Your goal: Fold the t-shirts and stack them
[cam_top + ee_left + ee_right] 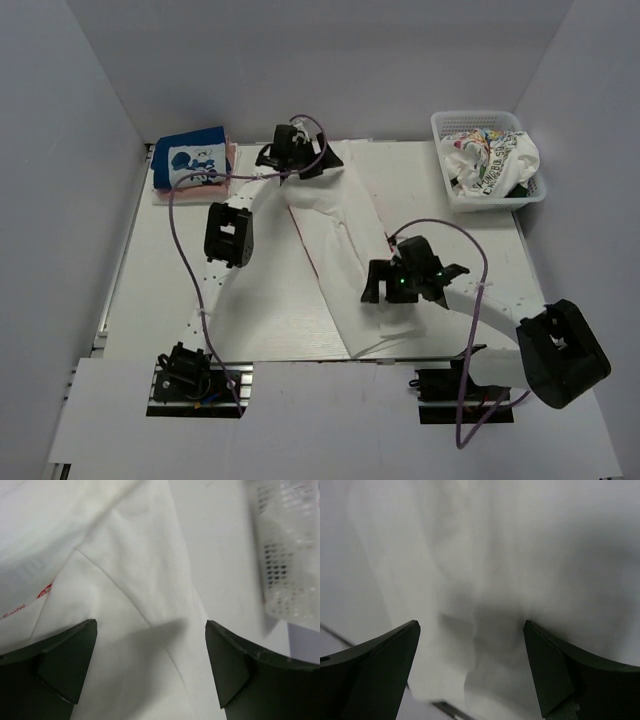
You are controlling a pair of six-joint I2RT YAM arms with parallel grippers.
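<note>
White t-shirt (335,235) looks limp, light: pinch at hems; left hand (151,625) and right hand (471,624) both spread open, probably just above it.

Bare table (275,310) lies open left of the white shirt (335,250); the basket (495,203) blocks the far right corner.

Far right, seemingly plastic mesh basket (475,117)

White t-shirt (338,248) lies diagonally, half-folded; blue t-shirt (190,158) folded far-left.
</note>
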